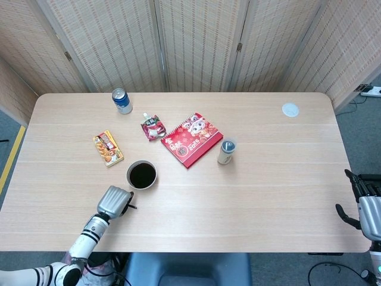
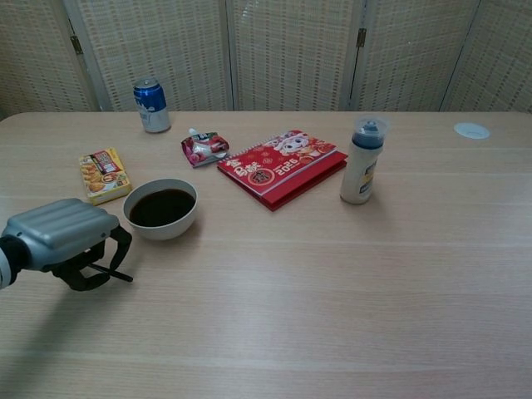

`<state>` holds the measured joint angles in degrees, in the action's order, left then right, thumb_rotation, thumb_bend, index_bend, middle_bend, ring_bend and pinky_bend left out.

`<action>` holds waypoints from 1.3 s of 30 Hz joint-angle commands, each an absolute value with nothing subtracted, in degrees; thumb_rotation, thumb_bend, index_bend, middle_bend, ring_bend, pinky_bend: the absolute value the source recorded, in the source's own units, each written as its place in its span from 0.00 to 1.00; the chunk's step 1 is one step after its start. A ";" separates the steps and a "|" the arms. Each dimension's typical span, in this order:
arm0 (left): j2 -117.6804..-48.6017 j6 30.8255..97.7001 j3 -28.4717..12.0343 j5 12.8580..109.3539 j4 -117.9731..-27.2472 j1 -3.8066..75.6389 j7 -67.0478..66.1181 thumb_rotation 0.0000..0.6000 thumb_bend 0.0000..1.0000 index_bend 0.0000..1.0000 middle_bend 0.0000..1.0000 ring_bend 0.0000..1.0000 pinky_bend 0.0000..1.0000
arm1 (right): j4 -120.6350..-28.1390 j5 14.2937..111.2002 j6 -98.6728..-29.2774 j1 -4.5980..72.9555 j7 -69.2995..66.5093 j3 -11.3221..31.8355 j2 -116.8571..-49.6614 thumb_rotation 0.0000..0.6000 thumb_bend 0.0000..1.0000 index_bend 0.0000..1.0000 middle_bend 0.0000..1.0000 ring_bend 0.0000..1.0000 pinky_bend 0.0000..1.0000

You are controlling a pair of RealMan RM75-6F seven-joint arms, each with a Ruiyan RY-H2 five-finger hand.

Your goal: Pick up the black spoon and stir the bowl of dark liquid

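Head view. Left robot hand (image 1: 115, 201) sits low over the bench (image 1: 268, 179), just beside the near-left side of the bowl (image 1: 142, 175) of dark liquid. Fingers curled under the grey back plate, closed round a thin black spoon (image 1: 130, 207); only a short dark tip shows past the right edge of the robot hand, pointing right, past the near side of the bowl. Bowl stands upright, liquid surface dark and level. Behind it: yellow snack box (image 1: 108, 148) to the left, blue can (image 1: 122, 100) near the far edge, small red pouch (image 1: 153, 127), red notebook (image 1: 191, 139), and a pale bottle (image 1: 225, 151) with a blue cap to the right of the notebook. White disc (image 1: 290, 109) near the far right corner. Right robot hand (image 1: 362, 201) off the right edge of the bench, well apart from everything, fingers loosely spread with nothing in them.

Chest view. Left robot hand (image 2: 60, 237) at the left edge, back plate up, dark fingers (image 2: 83, 270) wrapped underneath. Black spoon (image 2: 110, 272) handle runs out of the grasp as a thin rod, lying close to the bench (image 2: 332, 291); whether it touches the surface, cannot tell. Spoon end nearer the bowl (image 2: 161, 209) is apart from the rim. Right robot hand outside this view.
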<state>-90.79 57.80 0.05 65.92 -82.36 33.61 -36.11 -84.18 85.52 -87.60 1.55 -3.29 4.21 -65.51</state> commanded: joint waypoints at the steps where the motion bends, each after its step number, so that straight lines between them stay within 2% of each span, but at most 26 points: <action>1: -88.65 57.55 -1.43 65.83 -84.87 33.41 -31.99 1.00 0.45 0.60 0.99 0.98 1.00 | -84.21 85.61 -87.75 1.51 -3.31 4.21 -65.51 1.00 0.23 0.00 0.19 0.30 0.27; 6: -84.35 56.83 -4.87 65.04 -89.30 33.29 -23.51 1.00 0.45 0.61 0.99 0.98 1.00 | -84.24 85.68 -87.81 1.44 -3.33 4.17 -65.42 1.00 0.23 0.00 0.19 0.30 0.28; 11: -80.58 55.47 -10.09 62.80 -93.01 33.13 -11.62 1.00 0.45 0.61 0.99 0.98 1.00 | -84.24 85.77 -87.98 1.38 -3.38 4.18 -65.45 1.00 0.23 0.00 0.19 0.30 0.27; 17: -80.11 56.01 -14.93 61.18 -93.45 33.53 -3.13 1.00 0.46 0.63 1.00 0.99 1.00 | -84.21 85.87 -88.14 1.24 -3.44 4.08 -65.50 1.00 0.23 0.00 0.19 0.30 0.28; 25: -84.15 53.26 -18.24 58.35 -90.82 36.26 3.86 1.00 0.48 0.65 1.00 0.99 1.00 | -84.23 85.96 -88.28 1.06 -3.55 3.98 -65.40 1.00 0.23 0.00 0.19 0.30 0.27; 39: -96.42 54.18 -19.06 53.65 -80.85 40.48 3.36 1.00 0.48 0.65 1.00 0.99 1.00 | -84.25 85.47 -88.10 0.83 -3.95 4.07 -65.14 1.00 0.23 0.00 0.19 0.31 0.28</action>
